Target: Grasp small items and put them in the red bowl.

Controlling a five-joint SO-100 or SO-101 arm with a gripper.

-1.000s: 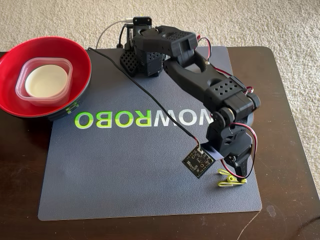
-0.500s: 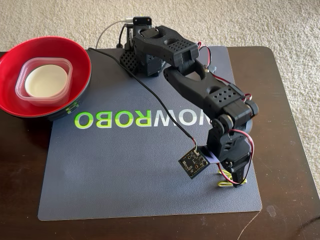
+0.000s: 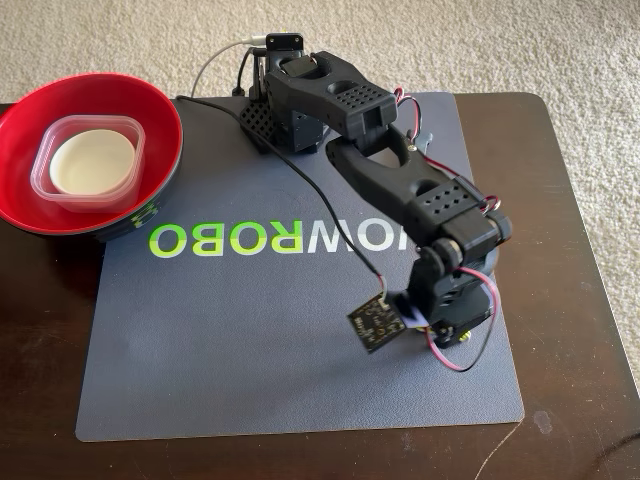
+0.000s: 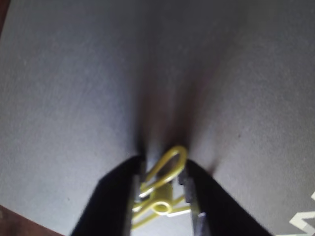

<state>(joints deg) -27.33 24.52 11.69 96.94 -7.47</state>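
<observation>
- Closest thing in my wrist view: the gripper point(image 4: 160, 196) has its two black fingers point(image 4: 115, 196) down on either side of the yellow-green clothespin point(image 4: 160, 189). They look to be touching it on both sides, so I'd call it closed on the pin. Can't see yet whether it's off the mat.
- The pin sits lengthwise between the fingers, wire loop poking out ahead of the tips. That seems a decent hold, since squeezing the long flat sides shouldn't pop it open.
- From the fixed view the arm point(image 3: 400, 185) is stretched toward the mat's point(image 3: 230, 340) near right corner and folded steeply down. The wrist hides the pin there except a speck of yellow.
- Far left, well apart from the arm, the red bowl point(image 3: 150, 110) already holds the clear tub point(image 3: 45, 165) with the white dish point(image 3: 92, 162) inside.
- What may be a black clip is partly showing on the mat behind the arm.
</observation>
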